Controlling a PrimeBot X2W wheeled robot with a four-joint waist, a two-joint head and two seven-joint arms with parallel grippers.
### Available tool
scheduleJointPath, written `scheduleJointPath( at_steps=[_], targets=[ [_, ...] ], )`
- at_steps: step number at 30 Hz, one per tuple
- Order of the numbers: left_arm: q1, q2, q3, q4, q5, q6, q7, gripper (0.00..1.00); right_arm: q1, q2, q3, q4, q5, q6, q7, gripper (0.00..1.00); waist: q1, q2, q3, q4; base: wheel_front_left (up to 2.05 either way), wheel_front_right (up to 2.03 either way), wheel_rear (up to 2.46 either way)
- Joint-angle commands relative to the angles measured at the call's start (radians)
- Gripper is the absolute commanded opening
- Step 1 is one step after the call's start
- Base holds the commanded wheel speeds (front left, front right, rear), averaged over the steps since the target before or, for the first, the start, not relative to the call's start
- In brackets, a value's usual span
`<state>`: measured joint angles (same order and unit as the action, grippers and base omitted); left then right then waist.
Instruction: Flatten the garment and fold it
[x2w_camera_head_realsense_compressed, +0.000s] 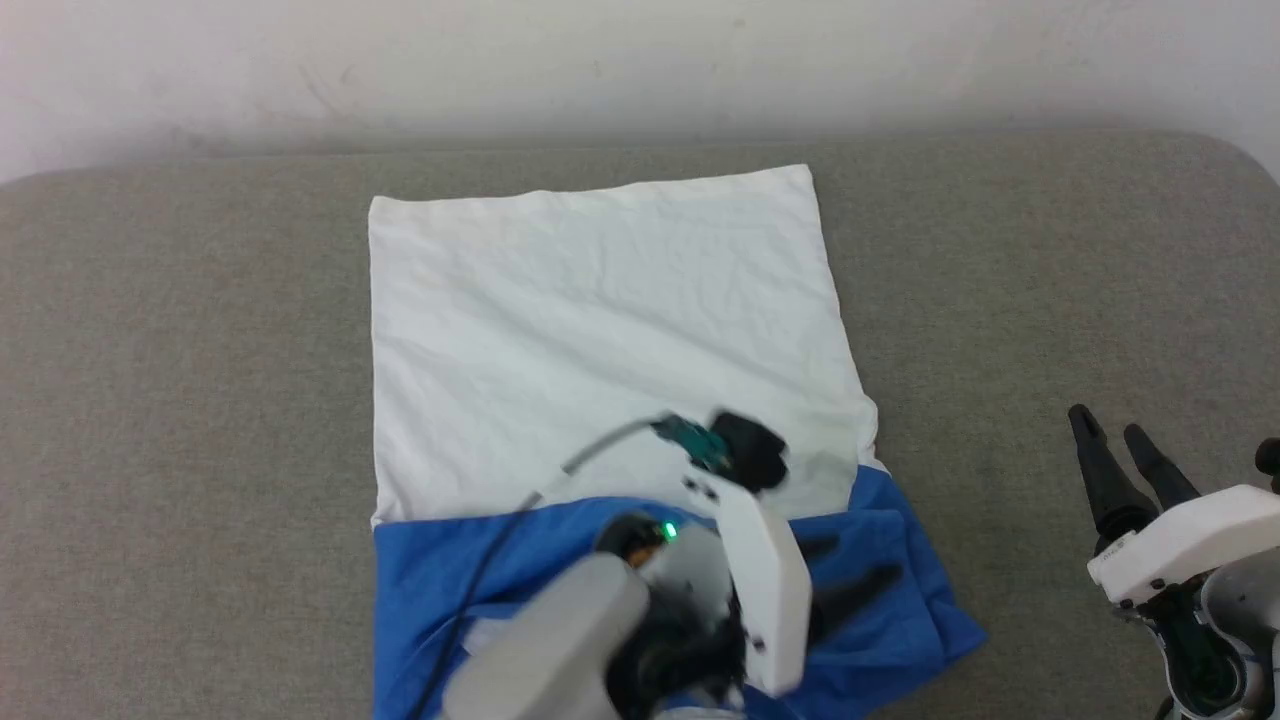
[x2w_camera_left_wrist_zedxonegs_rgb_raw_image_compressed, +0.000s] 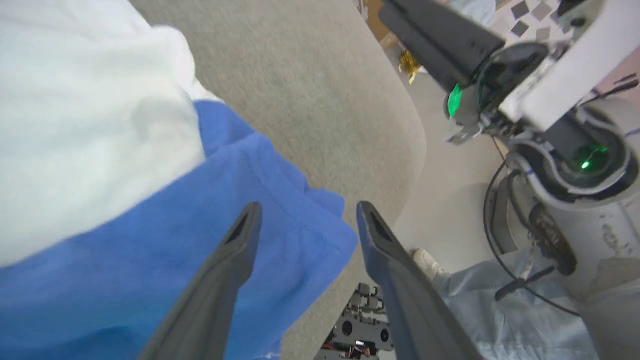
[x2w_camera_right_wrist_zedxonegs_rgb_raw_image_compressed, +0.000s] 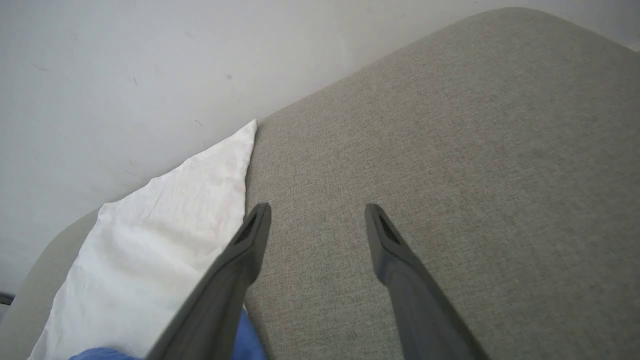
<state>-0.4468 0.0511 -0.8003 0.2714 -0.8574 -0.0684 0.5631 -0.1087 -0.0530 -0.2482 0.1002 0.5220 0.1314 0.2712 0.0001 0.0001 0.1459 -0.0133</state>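
Observation:
The garment (x2w_camera_head_realsense_compressed: 600, 320) lies on the grey padded table (x2w_camera_head_realsense_compressed: 180, 400), its white body spread flat toward the wall and its blue part (x2w_camera_head_realsense_compressed: 450, 580) bunched in folds at the near edge. My left gripper (x2w_camera_head_realsense_compressed: 850, 568) hovers over the blue folds at their right end, fingers pointing right. In the left wrist view the left gripper (x2w_camera_left_wrist_zedxonegs_rgb_raw_image_compressed: 308, 207) stands open above the blue cloth (x2w_camera_left_wrist_zedxonegs_rgb_raw_image_compressed: 150, 260), holding nothing. My right gripper (x2w_camera_head_realsense_compressed: 1115, 432) is open over bare table to the right of the garment; in its own view the right gripper (x2w_camera_right_wrist_zedxonegs_rgb_raw_image_compressed: 317, 207) has the white cloth (x2w_camera_right_wrist_zedxonegs_rgb_raw_image_compressed: 165, 225) to its left.
A pale wall (x2w_camera_head_realsense_compressed: 640, 60) runs behind the table. The table's rounded right corner (x2w_camera_left_wrist_zedxonegs_rgb_raw_image_compressed: 400, 130) drops to the floor, where a person's foot in a pale shoe (x2w_camera_left_wrist_zedxonegs_rgb_raw_image_compressed: 425, 261) and cables (x2w_camera_left_wrist_zedxonegs_rgb_raw_image_compressed: 500, 235) lie. The right arm's body (x2w_camera_left_wrist_zedxonegs_rgb_raw_image_compressed: 565, 100) hangs close by.

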Motion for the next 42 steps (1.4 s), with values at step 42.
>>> scheduleJointPath(
  at_steps=[42],
  targets=[
    [-0.055, 0.232, 0.585, -0.173, 0.270, 0.221, -0.820, 1.00, -0.945, -0.067, 0.115, 0.340, -0.426, -0.001, 0.498, 1.00, -0.0001, -0.0001, 0.372, 0.146, 0.00, 0.00, 0.00]
  ],
)
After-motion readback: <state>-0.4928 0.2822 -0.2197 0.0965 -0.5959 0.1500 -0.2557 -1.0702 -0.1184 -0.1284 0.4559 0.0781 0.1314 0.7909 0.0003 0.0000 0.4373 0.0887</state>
